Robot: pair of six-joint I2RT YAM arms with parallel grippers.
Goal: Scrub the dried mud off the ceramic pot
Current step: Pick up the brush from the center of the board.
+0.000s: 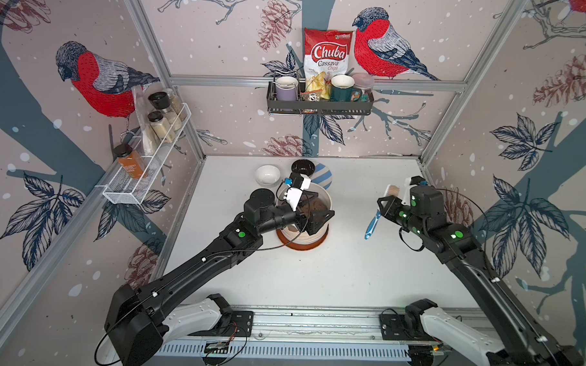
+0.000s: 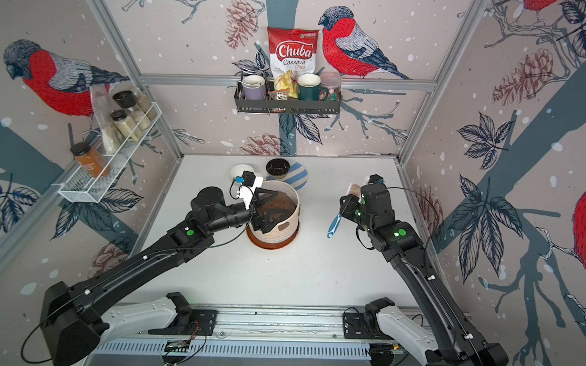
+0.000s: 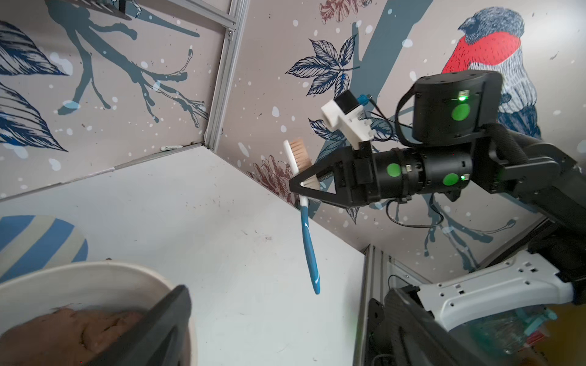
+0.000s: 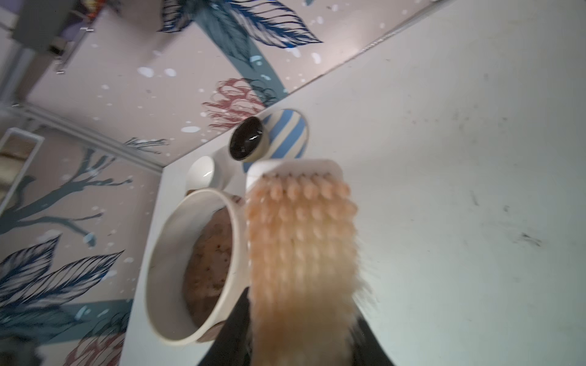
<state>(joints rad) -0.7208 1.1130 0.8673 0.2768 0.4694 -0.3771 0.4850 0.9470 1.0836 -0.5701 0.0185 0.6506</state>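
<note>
Left end effector (image 1: 324, 203) spread wide over the ceramic pot (image 1: 320, 232) and its soil, right end effector (image 3: 299, 185) clamped on a blue-handled brush (image 3: 310, 250), bristles up, held well apart from the pot, pot stood mid-tabletop (image 1: 315, 278), dried mud (image 2: 284, 225) on its near wall.

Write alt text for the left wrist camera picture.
The right claw grips a tan-bristled blue-and-white plastic brush above the white table. The cream ceramic pot, filled with brown soil, sits nearest the camera.
</note>
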